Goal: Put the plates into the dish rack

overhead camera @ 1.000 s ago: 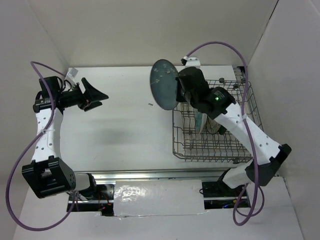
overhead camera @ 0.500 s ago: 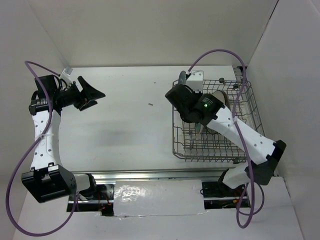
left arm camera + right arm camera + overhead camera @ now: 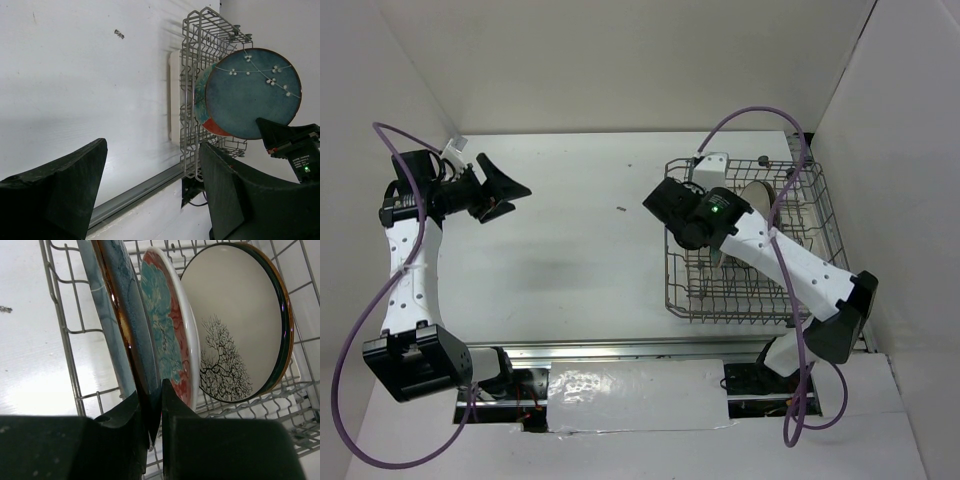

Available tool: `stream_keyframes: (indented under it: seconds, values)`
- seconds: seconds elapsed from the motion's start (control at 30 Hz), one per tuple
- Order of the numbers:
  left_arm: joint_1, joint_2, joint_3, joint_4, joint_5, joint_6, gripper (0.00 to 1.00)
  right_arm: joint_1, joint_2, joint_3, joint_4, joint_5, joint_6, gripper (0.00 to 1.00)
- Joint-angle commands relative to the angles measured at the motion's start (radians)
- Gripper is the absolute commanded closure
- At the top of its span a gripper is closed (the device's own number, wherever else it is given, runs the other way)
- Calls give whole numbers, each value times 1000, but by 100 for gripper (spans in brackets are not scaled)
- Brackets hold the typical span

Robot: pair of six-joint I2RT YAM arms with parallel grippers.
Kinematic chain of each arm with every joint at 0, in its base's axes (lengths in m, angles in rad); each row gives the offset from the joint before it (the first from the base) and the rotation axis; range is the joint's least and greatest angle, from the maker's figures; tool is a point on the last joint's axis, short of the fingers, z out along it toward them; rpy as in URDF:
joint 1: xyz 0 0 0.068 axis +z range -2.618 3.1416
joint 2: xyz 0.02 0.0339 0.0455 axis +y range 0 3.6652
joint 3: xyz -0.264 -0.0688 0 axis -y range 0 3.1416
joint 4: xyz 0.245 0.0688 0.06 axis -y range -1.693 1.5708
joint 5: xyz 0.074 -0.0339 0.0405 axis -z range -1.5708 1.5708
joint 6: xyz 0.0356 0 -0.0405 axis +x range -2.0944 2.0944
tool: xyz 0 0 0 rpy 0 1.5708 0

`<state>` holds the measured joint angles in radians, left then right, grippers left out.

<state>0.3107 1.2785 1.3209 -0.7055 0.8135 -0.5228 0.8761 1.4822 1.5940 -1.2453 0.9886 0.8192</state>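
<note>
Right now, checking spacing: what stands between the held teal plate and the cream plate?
The red plate, seen in the right wrist view.

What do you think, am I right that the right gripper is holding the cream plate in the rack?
Not quite: the right wrist view shows the right gripper holding a dark teal plate in the rack; the cream plate stands free.

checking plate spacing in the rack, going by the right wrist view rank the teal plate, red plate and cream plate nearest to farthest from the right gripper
1. teal plate: clamped in the right gripper, leftmost of the three.
2. red plate: the next one to the right.
3. cream plate: farthest right.
</note>
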Motion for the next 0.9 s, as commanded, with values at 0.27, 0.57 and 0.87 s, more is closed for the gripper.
stream_keyframes:
  seconds: [0.27,0.57,0.87]
  values:
    - [4,18,32,6,12,29,13,-12,3,-45,15,159,89,100]
    - [4,12,21,11,10,29,12,-17,0,-120,38,133,81,100]
    - [2,12,24,-2,3,38,12,-22,-5,-180,124,81,34,100]
